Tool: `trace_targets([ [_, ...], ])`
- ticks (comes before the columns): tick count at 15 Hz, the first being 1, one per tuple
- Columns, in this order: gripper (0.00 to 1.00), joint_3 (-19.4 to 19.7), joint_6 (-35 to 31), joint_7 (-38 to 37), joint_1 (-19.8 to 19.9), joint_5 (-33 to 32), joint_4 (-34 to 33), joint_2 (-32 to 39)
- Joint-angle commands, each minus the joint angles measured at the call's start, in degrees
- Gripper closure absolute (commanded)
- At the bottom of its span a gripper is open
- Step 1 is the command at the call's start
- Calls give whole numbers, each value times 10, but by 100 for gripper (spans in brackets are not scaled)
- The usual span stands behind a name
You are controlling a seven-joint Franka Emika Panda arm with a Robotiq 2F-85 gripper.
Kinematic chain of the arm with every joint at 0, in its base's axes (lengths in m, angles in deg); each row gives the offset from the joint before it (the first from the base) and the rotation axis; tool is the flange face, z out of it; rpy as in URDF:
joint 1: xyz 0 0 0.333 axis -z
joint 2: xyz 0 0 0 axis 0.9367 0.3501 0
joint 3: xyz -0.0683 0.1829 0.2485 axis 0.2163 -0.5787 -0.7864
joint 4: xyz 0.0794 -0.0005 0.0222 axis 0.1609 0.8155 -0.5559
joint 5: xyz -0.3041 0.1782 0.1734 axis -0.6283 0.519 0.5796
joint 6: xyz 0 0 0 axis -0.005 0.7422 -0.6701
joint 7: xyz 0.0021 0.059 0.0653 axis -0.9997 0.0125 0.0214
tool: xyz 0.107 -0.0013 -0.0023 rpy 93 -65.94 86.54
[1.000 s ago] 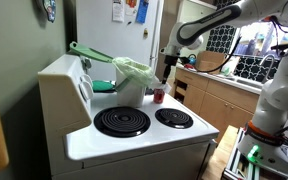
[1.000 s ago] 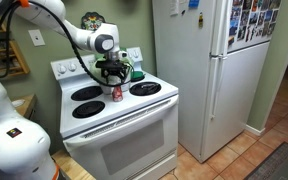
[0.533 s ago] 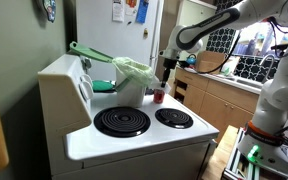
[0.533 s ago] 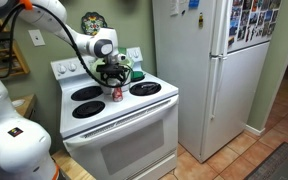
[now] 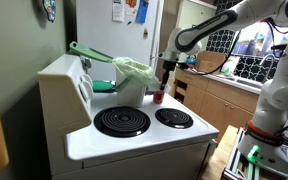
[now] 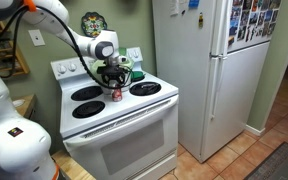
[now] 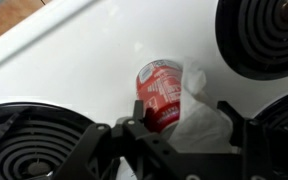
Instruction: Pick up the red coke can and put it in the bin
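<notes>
- The arm point(image 5: 210, 22) reaches over the stove point(image 5: 134, 141), with the gripper point(image 7: 179, 138) pointing down just above the red coke can point(image 7: 160, 92).
- Its fingers point(image 7: 127, 133) are spread apart and hold nothing.

White stove-top bench carrying a can and a bin.
The bench point(image 5: 149, 138) is a glossy white cooktop set with dark coil burners point(image 7: 264, 35). In an exterior view a large burner point(image 5: 121, 121) and a smaller burner point(image 5: 173, 118) sit along its front. The red coke can point(image 6: 116, 93) stands upright on the bare white strip in the middle, between the burners, and in the wrist view it touches none of them. The bin point(image 5: 132, 84), lined with a crinkled light-green bag point(image 5: 134, 68), stands toward the back, near the can.
</notes>
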Motion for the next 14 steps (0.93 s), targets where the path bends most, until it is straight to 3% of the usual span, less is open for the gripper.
trace_targets([
  [1,57,0,-13,-5,0,-7,11,-5],
  [6,96,2,6,-16,2,-13,6,-25],
  [7,53,3,7,-20,3,-14,5,-28],
  [9,57,4,6,-25,3,-18,6,-30],
  [14,21,11,-50,26,1,-2,9,-20],
])
